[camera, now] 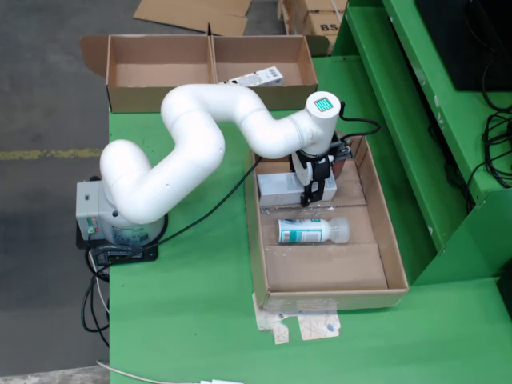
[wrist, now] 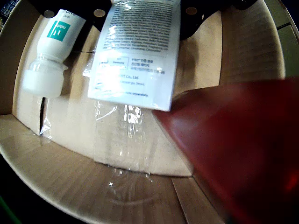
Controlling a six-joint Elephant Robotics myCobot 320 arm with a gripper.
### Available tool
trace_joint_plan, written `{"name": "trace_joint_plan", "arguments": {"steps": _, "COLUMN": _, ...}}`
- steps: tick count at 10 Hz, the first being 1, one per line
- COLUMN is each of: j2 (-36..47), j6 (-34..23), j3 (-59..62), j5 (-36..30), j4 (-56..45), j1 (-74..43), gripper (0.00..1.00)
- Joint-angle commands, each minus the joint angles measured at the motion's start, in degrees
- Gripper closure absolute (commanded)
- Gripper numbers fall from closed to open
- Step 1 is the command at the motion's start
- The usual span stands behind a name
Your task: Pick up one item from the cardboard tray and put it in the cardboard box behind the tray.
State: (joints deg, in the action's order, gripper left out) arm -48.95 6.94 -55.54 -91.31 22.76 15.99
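In the overhead view my gripper point(camera: 317, 189) is down inside the long cardboard tray point(camera: 395, 260), its black fingers closed on the right end of a white box point(camera: 278, 189). The wrist view shows that white box point(wrist: 135, 51) with printed text, close under the camera and reaching in from the top edge. A white bottle with a teal label point(camera: 312, 231) lies on its side in the tray just in front of the box; it also shows in the wrist view point(wrist: 50, 51). The two-part cardboard box point(camera: 160, 94) stands behind the tray and holds a white carton point(camera: 258, 78).
A blurred dark red object point(wrist: 243, 149) fills the lower right of the wrist view, close to the camera. The tray's wall point(wrist: 70, 186) curves around the view. In the overhead view the arm's base point(camera: 104, 216) sits at the green table's left edge, and a raised green ledge point(camera: 416, 120) runs along the right.
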Motion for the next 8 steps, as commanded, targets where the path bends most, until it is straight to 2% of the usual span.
{"name": "trace_joint_plan", "arguments": {"steps": 1, "j2": 19.4, "j6": 0.2, "j3": -18.9, "j5": 1.2, "j4": 6.4, "j1": 1.0, "gripper": 1.00}}
{"name": "trace_joint_plan", "arguments": {"steps": 5, "j2": 23.4, "j6": 0.5, "j3": -19.5, "j5": 1.6, "j4": 4.9, "j1": 0.5, "gripper": 1.00}}
{"name": "trace_joint_plan", "arguments": {"steps": 6, "j2": 27.5, "j6": 0.4, "j3": -19.5, "j5": 1.7, "j4": 3.4, "j1": 0.1, "gripper": 1.00}}
{"name": "trace_joint_plan", "arguments": {"steps": 7, "j2": 27.5, "j6": 0.4, "j3": -19.5, "j5": 1.7, "j4": 3.4, "j1": 0.1, "gripper": 1.00}}
{"name": "trace_joint_plan", "arguments": {"steps": 8, "j2": 32.3, "j6": 1.8, "j3": -20.3, "j5": 3.1, "j4": 1.6, "j1": 1.5, "gripper": 1.00}}
